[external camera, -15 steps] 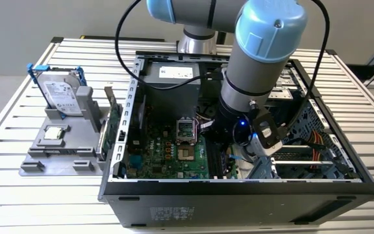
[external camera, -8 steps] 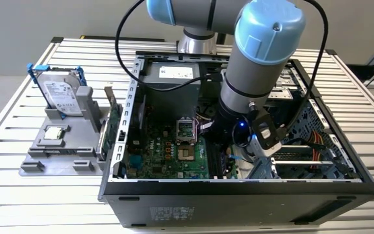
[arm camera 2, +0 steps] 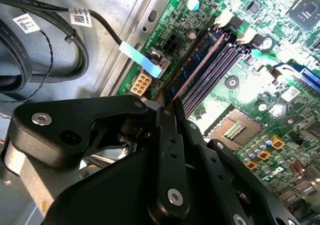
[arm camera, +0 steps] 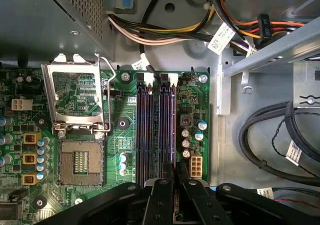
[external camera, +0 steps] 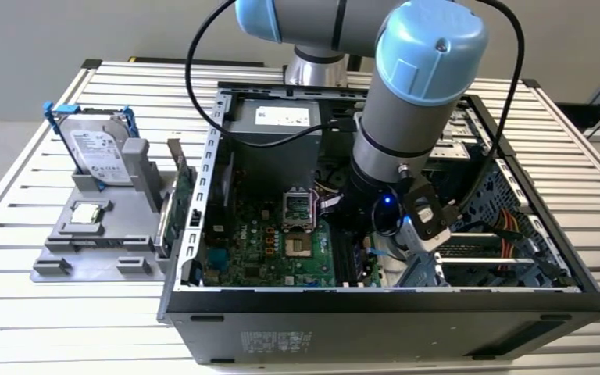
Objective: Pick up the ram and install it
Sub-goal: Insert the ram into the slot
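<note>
— Gripper (external camera: 361, 248) status? Where is it, and what are the fingers doing?

— It hangs low inside the open computer case (external camera: 383, 312), at the end of the arm. In both wrist views the black fingers (arm camera 2: 167, 135) are drawn together on the top edge of the ram (arm camera 2: 200, 60), pinching that thin board between them.

— Walk me across the exterior view, its left to its right.

— Far left, on the slatted table (external camera: 29, 328), a grey holder (external camera: 81, 242) carries a hard drive (external camera: 100, 156) standing upright in a blue frame. Just beside it, a green card (external camera: 180, 207) stands on edge, close to the case wall. Then comes the case, with the motherboard (external camera: 269, 250) lying flat in it and the processor socket (external camera: 294, 207) open. Past the arm, cables (external camera: 487, 226) run along the far side.

— And the ram itself?

— In the first wrist view it (arm camera: 173, 130) stands on edge over the memory slots (arm camera: 150, 130), in line with the outermost one, the slot farthest from the socket. One end is under the gripper (arm camera: 175, 169). Whether it is fully seated, I cannot tell
</note>
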